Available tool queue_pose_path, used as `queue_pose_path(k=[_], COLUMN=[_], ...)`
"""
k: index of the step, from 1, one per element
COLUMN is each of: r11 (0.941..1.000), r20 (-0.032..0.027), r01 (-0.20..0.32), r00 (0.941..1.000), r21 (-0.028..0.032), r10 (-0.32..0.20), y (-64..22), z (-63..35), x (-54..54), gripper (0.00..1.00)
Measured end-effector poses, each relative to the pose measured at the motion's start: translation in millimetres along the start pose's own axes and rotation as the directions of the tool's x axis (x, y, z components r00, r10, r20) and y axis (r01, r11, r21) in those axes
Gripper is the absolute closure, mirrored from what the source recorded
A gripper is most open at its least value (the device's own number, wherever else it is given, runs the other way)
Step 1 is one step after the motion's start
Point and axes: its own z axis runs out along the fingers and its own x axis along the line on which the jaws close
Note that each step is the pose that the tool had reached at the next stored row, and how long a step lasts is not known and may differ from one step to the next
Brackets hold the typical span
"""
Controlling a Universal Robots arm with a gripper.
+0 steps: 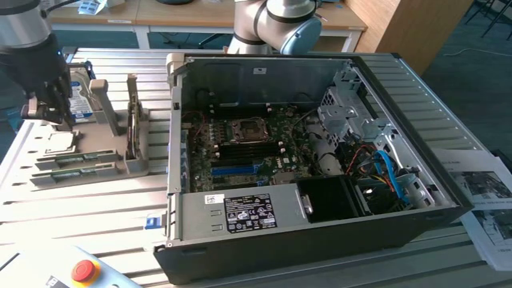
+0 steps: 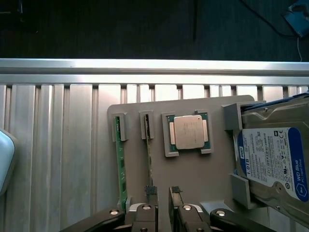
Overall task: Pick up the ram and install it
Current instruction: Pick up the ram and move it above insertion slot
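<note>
The tool [image 2: 164, 194] hangs over a grey parts tray [image 2: 203, 169] with its jaws released. A bare strip of tray shows between the two fingers [image 2: 152, 192], and nothing is gripped. The ram [image 2: 148, 157], a thin green stick, stands on edge in a tray slot just beside the CPU chip [image 2: 189, 132]. Its end runs up to one fingertip, but I cannot tell whether they touch. A second ram stick [image 2: 121, 164] stands parallel in the next slot, on the side away from the CPU. On the CPU's other side a hard drive [image 2: 273, 164] sits in its bracket. The wrist view makes its blue-and-white label readable: "WD Blue". The smaller print is too fine to read.

The exterior view puts the tray and arm at its upper left on a slatted aluminium desk [image 1: 96, 222]. An open computer case [image 1: 320, 252] fills mid-frame, holding the motherboard [image 1: 248, 150] with its CPU socket [image 1: 244, 129]. At lower centre is a power supply [image 1: 240, 213] whose black label is illegible. A blue cable [image 1: 390, 174] lies at the exterior view's right. A red emergency-stop button [image 1: 84, 270] sits at lower left, and printed sheets [image 1: 488, 192] lie at the right edge.
</note>
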Motion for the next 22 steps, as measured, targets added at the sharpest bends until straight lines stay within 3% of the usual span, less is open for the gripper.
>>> queue_pose_path(k=[11, 22], r11=[1.0, 1.0], r20=[0.0001, -0.0004], r01=[0.0, 0.0], r00=[1.0, 1.0], r21=[0.0002, -0.0003], r10=[0.0, 0.0], y=[-0.1, -0.4], z=[1.6, 1.0], x=[1.0, 13.1], gripper=[0.76, 0.76])
